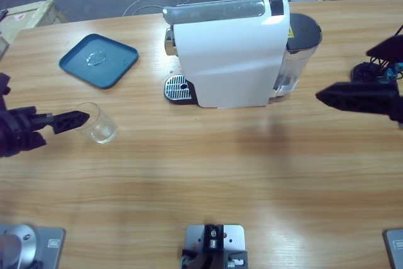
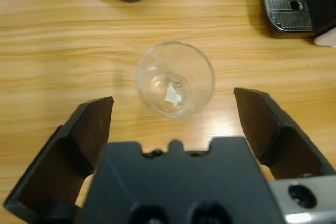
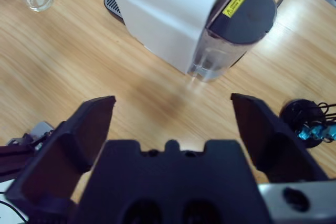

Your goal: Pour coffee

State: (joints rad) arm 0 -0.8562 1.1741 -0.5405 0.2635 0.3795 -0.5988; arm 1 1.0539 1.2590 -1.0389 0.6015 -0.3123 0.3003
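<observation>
Wooden surface [image 1: 208, 174], long, grain running side to side; cables on the floor beyond its far edge.

White coffee machine [image 1: 230, 55] stands near the far edge at the middle, drip grate [image 1: 177, 87] facing the left end, dark-lidded water tank [image 1: 301, 48] at its right. Grate is bare, so no cup is in place to catch a pour.

Clear glass [image 1: 97, 123] stands upright and empty toward the left end, well apart from the grate. Blue tray [image 1: 99, 60] lies beyond it, nearer the far left corner.

Left gripper [image 1: 79, 118]: fingers spread wide, holding nothing, tips just beside the glass. In the left wrist view the glass [image 2: 175, 79] sits centred ahead of the gap between the fingers [image 2: 94, 124], apparently lined up for a side grasp.

Right gripper [image 1: 327, 97]: fingers wide apart, empty, hovering by the right end, pointed at the tank side of the machine [image 3: 173, 14]. Likely parked clear until the glass reaches the grate.
</observation>
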